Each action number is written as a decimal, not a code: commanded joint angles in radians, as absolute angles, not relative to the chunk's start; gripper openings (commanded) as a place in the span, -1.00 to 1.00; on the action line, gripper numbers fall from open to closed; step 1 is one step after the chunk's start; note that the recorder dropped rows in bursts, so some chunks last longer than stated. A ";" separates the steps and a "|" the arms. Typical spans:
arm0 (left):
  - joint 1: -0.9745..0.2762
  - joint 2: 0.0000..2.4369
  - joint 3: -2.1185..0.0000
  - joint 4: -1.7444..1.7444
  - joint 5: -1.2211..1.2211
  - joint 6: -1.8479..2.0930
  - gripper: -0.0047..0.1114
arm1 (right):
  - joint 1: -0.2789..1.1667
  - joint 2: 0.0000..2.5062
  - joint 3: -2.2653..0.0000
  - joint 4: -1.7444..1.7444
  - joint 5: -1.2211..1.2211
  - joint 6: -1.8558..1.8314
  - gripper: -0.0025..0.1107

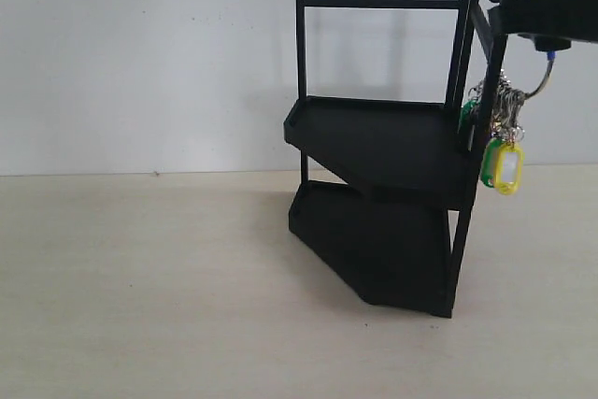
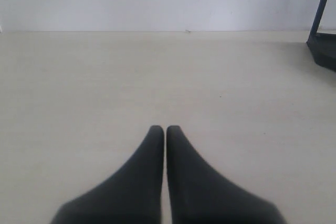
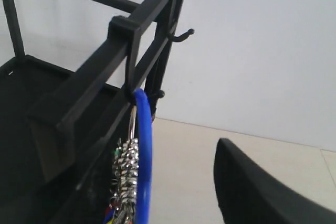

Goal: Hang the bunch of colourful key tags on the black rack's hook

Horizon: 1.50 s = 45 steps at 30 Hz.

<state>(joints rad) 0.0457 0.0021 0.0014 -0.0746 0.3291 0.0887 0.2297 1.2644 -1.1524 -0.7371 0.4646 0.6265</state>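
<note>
The black rack (image 1: 383, 151) stands on the table at the right. The colourful key tag bunch (image 1: 500, 142) hangs beside its right upright, yellow and green tags lowest. In the right wrist view the bunch's blue loop (image 3: 143, 145) sits over a small hook (image 3: 137, 95) under the top rail, with metal rings (image 3: 125, 169) clustered below. My right gripper (image 1: 549, 39) is up by that top corner and stands open around the loop; one finger (image 3: 252, 192) is well apart from it. My left gripper (image 2: 166, 129) is shut on nothing, low over the bare table.
A second hook (image 3: 184, 35) juts from the rail further along. The rack's base (image 2: 323, 51) shows at the edge of the left wrist view. A white wall (image 1: 140, 53) stands behind the table (image 1: 149, 287).
</note>
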 commanded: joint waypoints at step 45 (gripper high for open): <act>0.048 0.000 0.000 -0.082 0.314 0.078 -0.84 | 0.229 0.520 -0.419 -0.331 0.727 0.603 -0.96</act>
<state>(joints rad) 0.0457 0.0021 0.0014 -0.0746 0.3291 0.0887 0.2297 0.5242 -0.4215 -0.3294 0.7266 0.6033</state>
